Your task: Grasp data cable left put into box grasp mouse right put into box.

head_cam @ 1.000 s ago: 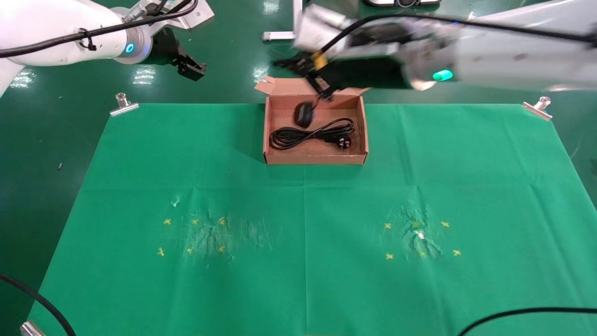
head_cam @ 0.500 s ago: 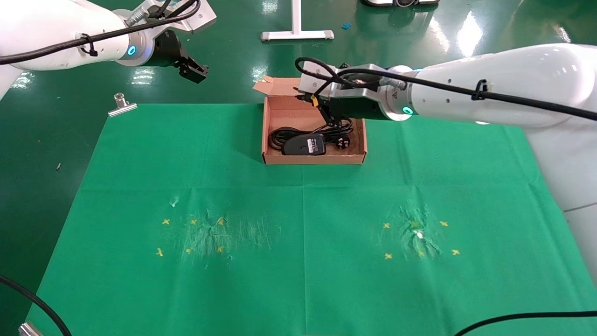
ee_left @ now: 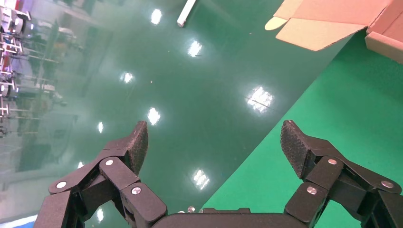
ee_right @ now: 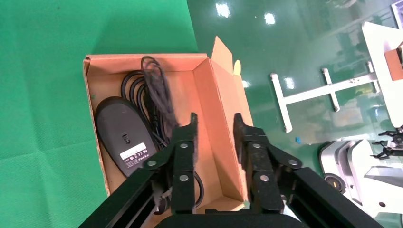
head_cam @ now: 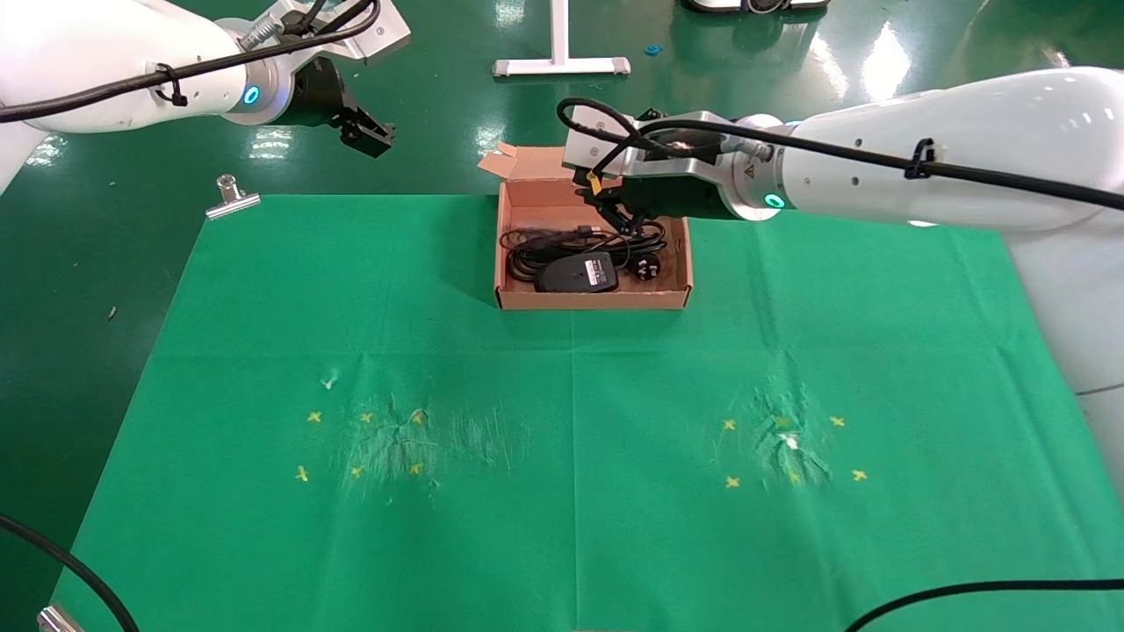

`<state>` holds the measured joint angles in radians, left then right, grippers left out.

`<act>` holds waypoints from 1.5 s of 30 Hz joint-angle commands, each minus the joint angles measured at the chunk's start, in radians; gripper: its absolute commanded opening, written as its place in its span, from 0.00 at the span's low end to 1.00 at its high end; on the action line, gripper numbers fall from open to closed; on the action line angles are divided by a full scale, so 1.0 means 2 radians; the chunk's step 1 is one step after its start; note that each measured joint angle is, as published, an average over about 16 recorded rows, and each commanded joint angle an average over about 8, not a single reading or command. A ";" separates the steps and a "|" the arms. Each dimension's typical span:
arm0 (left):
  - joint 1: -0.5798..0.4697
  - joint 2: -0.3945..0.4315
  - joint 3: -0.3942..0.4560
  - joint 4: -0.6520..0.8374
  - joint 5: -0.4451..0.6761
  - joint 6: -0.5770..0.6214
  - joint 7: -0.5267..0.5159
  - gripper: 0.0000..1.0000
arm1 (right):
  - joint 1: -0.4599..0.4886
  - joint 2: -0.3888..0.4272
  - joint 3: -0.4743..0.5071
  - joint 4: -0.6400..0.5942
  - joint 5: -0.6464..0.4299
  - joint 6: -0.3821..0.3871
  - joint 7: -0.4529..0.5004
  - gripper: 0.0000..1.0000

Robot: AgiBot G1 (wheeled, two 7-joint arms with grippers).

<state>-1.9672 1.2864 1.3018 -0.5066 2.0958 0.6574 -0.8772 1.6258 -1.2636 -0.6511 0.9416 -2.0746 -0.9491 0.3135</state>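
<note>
Hovering over box [head_cam: 594, 300], right hand [ee_right: 215, 124] part open, holding nothing; mouse [head_cam: 577, 273] just below fingertips, label up, atop data cable [head_cam: 536, 246], both boxed. Left hand [ee_left: 214, 142] parked well aside off tabletop [head_cam: 562, 456], wide open, empty, out of the way.

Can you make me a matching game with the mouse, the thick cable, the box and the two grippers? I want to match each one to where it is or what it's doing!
Things:
1. mouse
2. data cable
3. box
4. left gripper
5. right gripper

Places or states:
A. open, off past the cloth's far left corner, over the shiny floor
B. lying label-side up, partly on the coil
C. brown cardboard, on the green cloth's far edge
D. open and holding nothing, just above the box
E. black coil lying in the box

Pairs: 1-B, 2-E, 3-C, 4-A, 5-D
</note>
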 commanded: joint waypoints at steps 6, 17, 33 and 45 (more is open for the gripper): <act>0.000 0.000 0.000 0.000 -0.001 0.000 0.000 1.00 | -0.001 0.003 0.002 0.004 0.006 -0.005 -0.001 1.00; 0.000 0.000 0.000 0.000 -0.001 0.000 0.000 1.00 | -0.041 0.051 0.029 0.029 0.105 -0.045 -0.010 1.00; 0.000 0.000 0.000 0.000 0.000 0.000 0.000 1.00 | -0.115 0.138 0.078 0.074 0.284 -0.117 -0.027 1.00; 0.023 -0.017 -0.026 -0.020 -0.035 0.021 0.017 1.00 | -0.171 0.203 0.115 0.107 0.418 -0.171 -0.039 1.00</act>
<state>-1.9104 1.2434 1.2376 -0.5564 2.0089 0.7101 -0.8343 1.2848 -0.8580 -0.4204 1.1564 -1.2395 -1.2907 0.2350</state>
